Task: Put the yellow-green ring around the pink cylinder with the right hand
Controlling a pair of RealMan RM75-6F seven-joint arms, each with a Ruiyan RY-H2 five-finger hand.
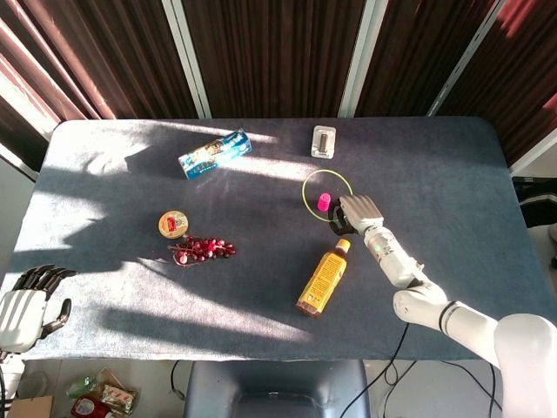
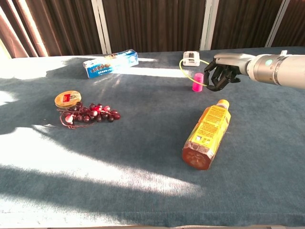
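My right hand (image 1: 355,212) (image 2: 220,74) holds the thin yellow-green ring (image 1: 308,180) (image 2: 183,68) by its right side, just right of the small pink cylinder (image 1: 324,202) (image 2: 198,81). From the head view the ring's outline encircles the upright cylinder; the chest view shows the ring tilted and raised, its loop over and behind the cylinder's top. My left hand (image 1: 26,305) hangs off the table's near left corner, holding nothing, its fingers half open.
An orange bottle (image 1: 324,279) (image 2: 207,134) lies just in front of my right hand. A small white-and-grey box (image 1: 324,141) (image 2: 191,58) sits behind the cylinder. A blue box (image 1: 214,153), a round tin (image 1: 173,224) and red grapes (image 1: 202,250) lie on the left side.
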